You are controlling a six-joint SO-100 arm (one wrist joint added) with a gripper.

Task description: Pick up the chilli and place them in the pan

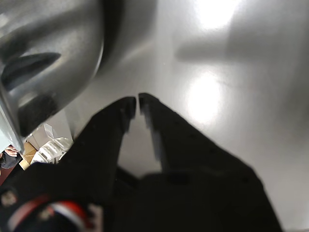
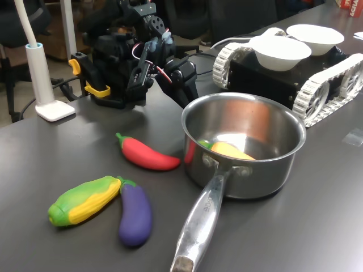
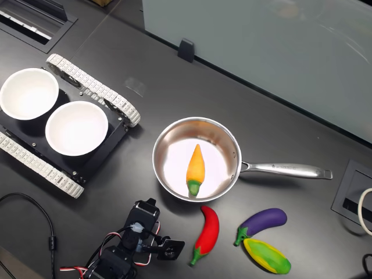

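None of the task is done, by my judgement: the pan [image 3: 197,158] holds only a yellow-orange pepper [image 3: 195,164], while the chilli [image 3: 207,233] lies on the dark table [image 3: 302,221] just beside the pan's wall, unheld. All of reaching, gripping, lifting and placing remains. The gripper [image 1: 135,102] hangs low near the pan's outer wall, tips nearly together with nothing between them. The second exterior view shows the pan's contents from above; the first exterior view shows the chilli [image 2: 145,153] almost touching the pan. Only the wrist view shows the narrow gap at the tips.
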